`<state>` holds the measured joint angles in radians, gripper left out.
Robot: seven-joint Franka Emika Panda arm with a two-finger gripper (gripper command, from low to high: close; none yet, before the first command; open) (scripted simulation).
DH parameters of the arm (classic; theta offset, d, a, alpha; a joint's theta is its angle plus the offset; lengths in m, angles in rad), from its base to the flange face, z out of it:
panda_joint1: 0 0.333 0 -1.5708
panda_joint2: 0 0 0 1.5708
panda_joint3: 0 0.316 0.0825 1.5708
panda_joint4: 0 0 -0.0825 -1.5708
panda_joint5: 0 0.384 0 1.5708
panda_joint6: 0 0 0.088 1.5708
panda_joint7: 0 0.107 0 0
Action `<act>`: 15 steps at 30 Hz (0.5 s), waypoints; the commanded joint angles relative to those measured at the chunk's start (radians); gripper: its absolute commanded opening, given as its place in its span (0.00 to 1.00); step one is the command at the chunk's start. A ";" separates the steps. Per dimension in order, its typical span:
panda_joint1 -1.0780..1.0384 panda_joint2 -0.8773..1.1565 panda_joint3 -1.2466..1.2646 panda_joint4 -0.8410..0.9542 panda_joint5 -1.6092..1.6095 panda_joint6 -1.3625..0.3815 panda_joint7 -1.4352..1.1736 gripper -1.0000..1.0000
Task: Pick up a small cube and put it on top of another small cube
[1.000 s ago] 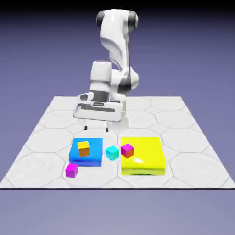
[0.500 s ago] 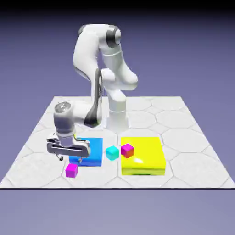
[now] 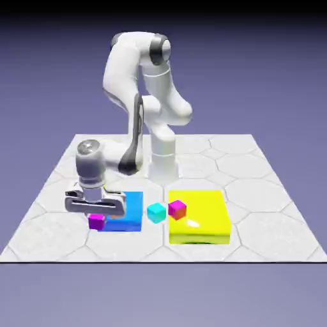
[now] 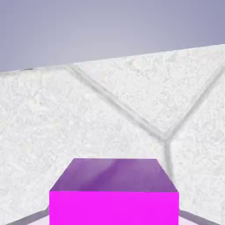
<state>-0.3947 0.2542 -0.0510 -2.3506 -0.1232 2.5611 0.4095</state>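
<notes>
End effector (image 3: 96,219) over magenta cube (image 3: 96,221), beside blue block (image 3: 131,214)

Even, bright rendered light; both views sharp, no blur or edge distortion.

In the exterior view the backdrop darkens toward the top corners like a vignette. The counter (image 3: 255,191) is evenly lit, with only a faint shadow beneath the gripper (image 3: 96,216). A white glare spot sits on the yellow block (image 3: 204,214), well to the exterior view's right of the gripper. In the hand view the magenta cube (image 4: 114,193) shows a soft sheen on top and a flat, saturated front face.
</notes>
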 commanded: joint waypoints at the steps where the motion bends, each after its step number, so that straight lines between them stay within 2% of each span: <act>1: 0.033 -0.022 -0.031 -0.010 -0.012 -0.007 -0.043 0.00; 15: 0.488 -0.324 -0.463 -0.151 -0.158 -0.111 -0.651 0.00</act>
<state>0.0934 -0.0695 -0.5136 -2.5015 -0.2801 2.4490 -0.2428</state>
